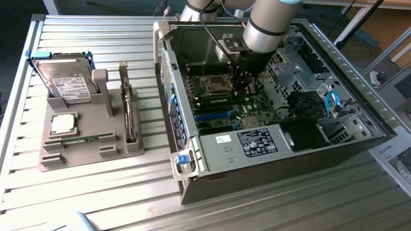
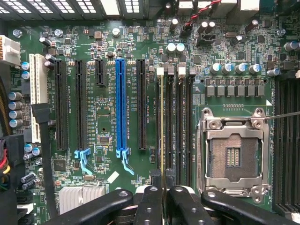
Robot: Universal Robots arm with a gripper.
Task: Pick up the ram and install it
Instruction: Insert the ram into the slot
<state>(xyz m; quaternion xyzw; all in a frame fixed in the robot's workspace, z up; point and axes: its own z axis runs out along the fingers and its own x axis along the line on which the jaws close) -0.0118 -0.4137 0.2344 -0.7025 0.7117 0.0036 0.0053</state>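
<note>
In the wrist view the ram [image 2: 162, 126] shows edge-on as a thin yellowish-green line. It lies along the memory slot farthest from the processor socket [image 2: 233, 157], one end by that slot's white latch [image 2: 160, 71]. My gripper [image 2: 163, 180] is shut on the ram's other end, with a black finger [image 2: 151, 201] on each side of it. I cannot tell whether the stick is seated in the slot. In the exterior view the gripper [image 1: 243, 89] reaches down into the open computer case [image 1: 192, 144], over the motherboard beside the socket [image 1: 215, 84].
Three black memory slots [image 2: 179, 126] lie between the ram and the empty socket. On the exterior view's left, a grey holder [image 1: 70, 154] carries a hard drive [image 1: 64, 82], a square silver chip [image 1: 63, 123] and a thin green stick [image 1: 83, 139]. Case walls and drive cages [image 1: 334, 120] surround the arm.
</note>
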